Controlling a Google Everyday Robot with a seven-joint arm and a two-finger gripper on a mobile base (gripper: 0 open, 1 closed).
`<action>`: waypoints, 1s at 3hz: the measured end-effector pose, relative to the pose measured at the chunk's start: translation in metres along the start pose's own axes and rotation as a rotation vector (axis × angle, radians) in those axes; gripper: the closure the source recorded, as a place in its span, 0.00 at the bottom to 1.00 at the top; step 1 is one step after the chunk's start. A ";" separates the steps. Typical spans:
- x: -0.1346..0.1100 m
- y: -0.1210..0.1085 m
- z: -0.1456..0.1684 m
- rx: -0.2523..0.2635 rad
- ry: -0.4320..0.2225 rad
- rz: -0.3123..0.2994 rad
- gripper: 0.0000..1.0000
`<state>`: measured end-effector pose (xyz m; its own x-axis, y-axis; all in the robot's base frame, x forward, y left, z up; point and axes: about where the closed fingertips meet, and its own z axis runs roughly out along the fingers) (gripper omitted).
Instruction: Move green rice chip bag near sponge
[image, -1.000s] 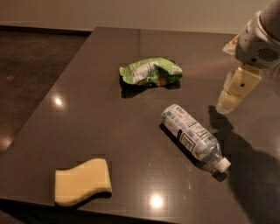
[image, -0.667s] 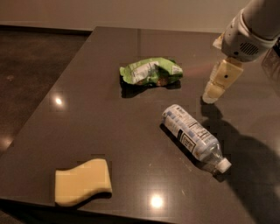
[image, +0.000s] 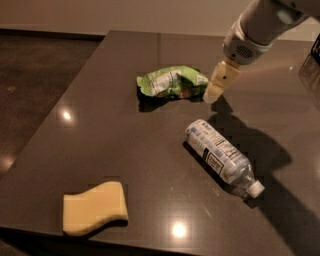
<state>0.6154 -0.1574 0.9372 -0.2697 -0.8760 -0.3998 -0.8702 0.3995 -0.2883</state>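
Observation:
The green rice chip bag (image: 171, 81) lies crumpled on the dark table at the upper middle, its white label panel facing up. The pale yellow sponge (image: 94, 208) lies near the table's front left edge, far from the bag. My gripper (image: 212, 93) comes in from the upper right on a white arm, its cream-coloured fingers pointing down and left. Its tip hangs just beside the bag's right end.
A clear plastic bottle (image: 221, 156) with a blue-white label lies on its side right of centre, between the bag and the front edge. The dark table (image: 100, 135) has a left edge that drops to a brown floor. A dark object (image: 316, 50) sits at the far right.
My gripper has moved left and a little down, from the table's right side to right beside the bag's right end. The bag, the bottle and the sponge have not moved.

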 end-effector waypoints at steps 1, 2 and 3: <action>-0.017 -0.016 0.032 0.032 0.003 0.022 0.00; -0.035 -0.028 0.063 0.054 0.011 0.012 0.00; -0.051 -0.031 0.084 0.058 0.023 -0.027 0.00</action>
<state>0.6906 -0.1027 0.8929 -0.2562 -0.8923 -0.3717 -0.8524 0.3898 -0.3485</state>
